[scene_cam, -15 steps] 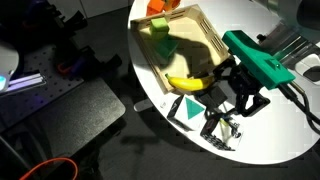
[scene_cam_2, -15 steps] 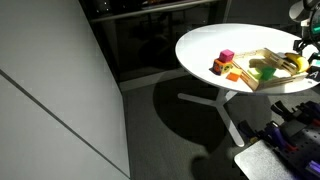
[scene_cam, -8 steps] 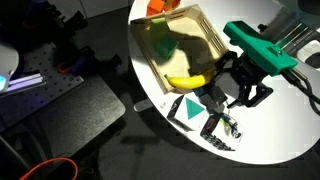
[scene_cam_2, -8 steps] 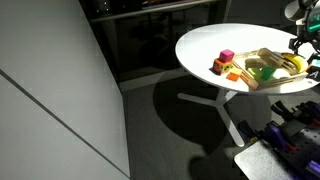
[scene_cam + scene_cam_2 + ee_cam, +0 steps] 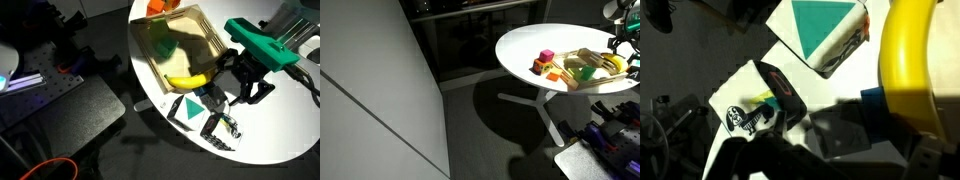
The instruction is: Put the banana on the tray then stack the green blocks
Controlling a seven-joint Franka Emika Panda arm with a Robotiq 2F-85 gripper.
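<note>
Flagging risk: banana (image 5: 188, 80) at tray (image 5: 195, 40) near rim, jaws spread and empty just beside; a careless swing could knock it onto tabletop (image 5: 280, 130).

Wrist view: the banana (image 5: 908, 60) is blurred and cut off by the top edge; neither tip is seen. The dark green triangle (image 5: 824, 24) is clipped along the top edge.

In an exterior view, what lies in the tray (image 5: 582, 60) is rendered small. The green blocks (image 5: 584, 71) are perhaps the pale patch and the darker one there and can be told apart. The table (image 5: 520, 45) is cut off at the right edge.

In an exterior view, the orange block (image 5: 158, 6) is clipped by the top edge. The tray's near corner is hidden behind the gripper (image 5: 243, 92).
</note>
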